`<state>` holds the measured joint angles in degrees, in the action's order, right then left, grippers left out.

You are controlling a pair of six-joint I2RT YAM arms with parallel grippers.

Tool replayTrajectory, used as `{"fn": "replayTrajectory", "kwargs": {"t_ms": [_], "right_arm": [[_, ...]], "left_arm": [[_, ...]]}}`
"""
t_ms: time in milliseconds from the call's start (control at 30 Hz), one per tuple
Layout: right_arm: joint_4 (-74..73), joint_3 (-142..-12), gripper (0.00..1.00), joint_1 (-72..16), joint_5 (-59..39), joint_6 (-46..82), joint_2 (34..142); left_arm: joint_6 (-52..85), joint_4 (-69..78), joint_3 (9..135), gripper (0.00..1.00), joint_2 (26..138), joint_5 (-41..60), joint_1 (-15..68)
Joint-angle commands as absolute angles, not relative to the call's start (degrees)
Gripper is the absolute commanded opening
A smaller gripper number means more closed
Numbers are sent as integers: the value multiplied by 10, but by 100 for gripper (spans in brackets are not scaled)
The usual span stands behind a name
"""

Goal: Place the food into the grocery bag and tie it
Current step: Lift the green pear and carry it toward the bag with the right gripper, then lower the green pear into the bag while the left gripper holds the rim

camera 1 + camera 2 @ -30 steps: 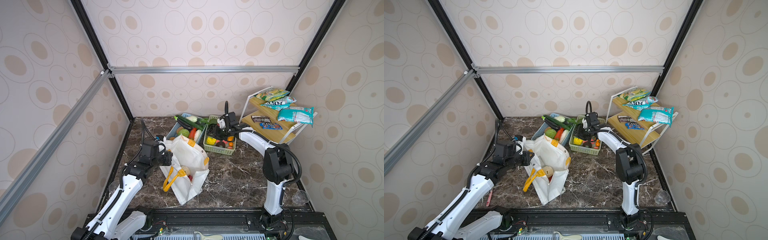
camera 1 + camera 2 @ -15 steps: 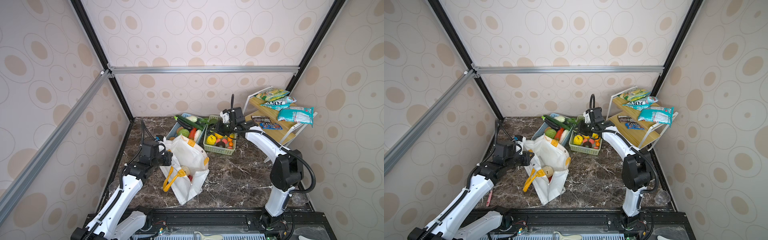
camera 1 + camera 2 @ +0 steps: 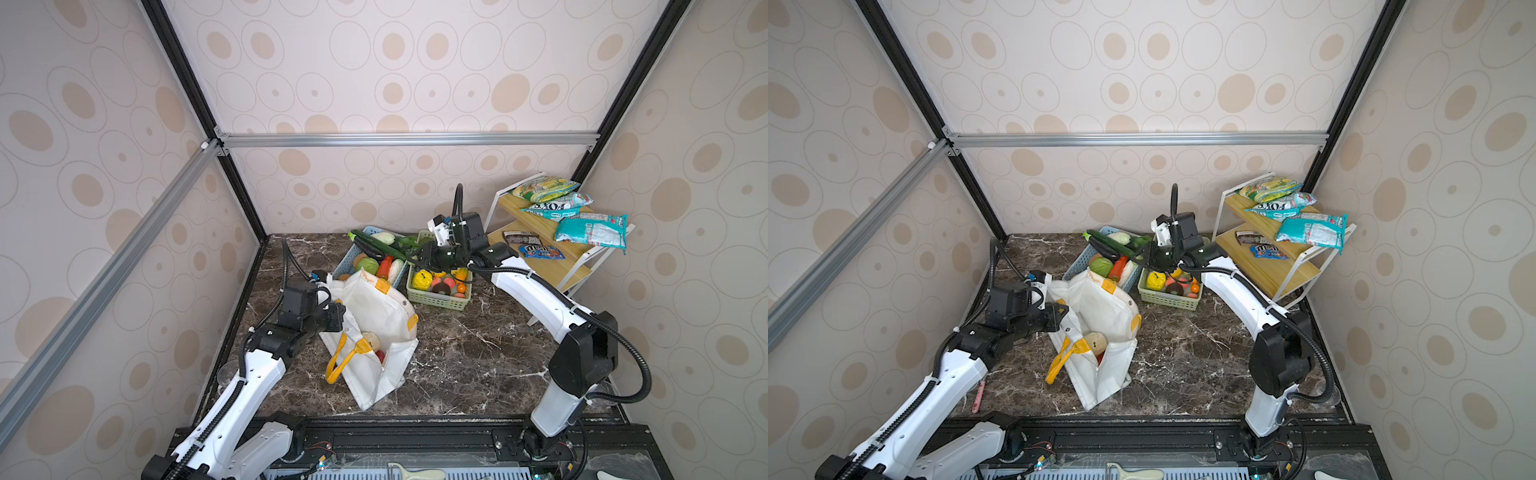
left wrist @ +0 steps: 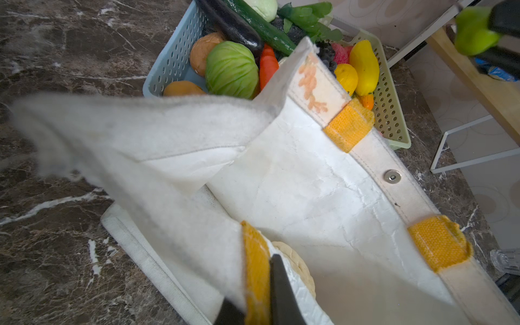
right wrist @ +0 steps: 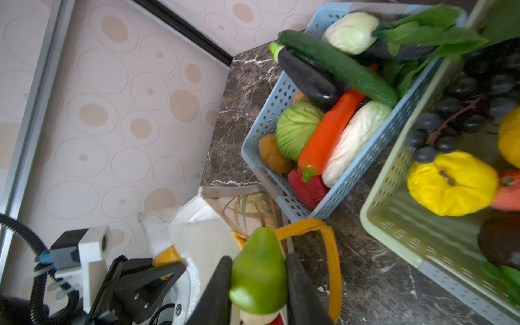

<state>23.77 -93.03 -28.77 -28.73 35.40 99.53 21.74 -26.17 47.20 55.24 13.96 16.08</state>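
Observation:
The white grocery bag (image 3: 374, 307) (image 3: 1100, 305) lies on the marble floor with its mouth held open. My left gripper (image 3: 338, 318) (image 4: 259, 295) is shut on the bag's rim at a yellow handle tab (image 4: 254, 267). A beige round food piece (image 3: 371, 340) (image 4: 295, 261) and something red lie inside. My right gripper (image 3: 415, 259) (image 5: 259, 257) is shut on a green pear (image 5: 257, 267) (image 4: 474, 31), held in the air between the two baskets, back of the bag's mouth. More food, such as a yellow fruit (image 3: 422, 279) and dark grapes (image 5: 450, 121), sits in the green basket (image 3: 440, 301).
A blue basket (image 3: 353, 257) (image 5: 281, 92) of vegetables stands behind the bag, touching the green one. A wooden shelf (image 3: 540, 257) with snack packets fills the back right corner. A pink stick (image 3: 978, 395) lies by the left wall.
My right gripper has risen out of the green basket with the pear and swung left towards the bag. The left arm and bag have stayed still.

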Motion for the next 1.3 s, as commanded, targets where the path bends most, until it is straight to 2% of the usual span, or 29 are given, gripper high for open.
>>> {"fn": "replayTrajectory", "kwargs": {"t_ms": [0, 467, 1267], "right_arm": [[233, -923, 29, -319, -302, 334, 973], [306, -920, 31, -439, -253, 238, 980], [385, -952, 33, -521, -154, 177, 1100]], "left_arm": [[224, -239, 474, 0, 540, 138, 160], [227, -234, 469, 0, 541, 136, 160], [229, -233, 464, 0, 536, 131, 160]]}}
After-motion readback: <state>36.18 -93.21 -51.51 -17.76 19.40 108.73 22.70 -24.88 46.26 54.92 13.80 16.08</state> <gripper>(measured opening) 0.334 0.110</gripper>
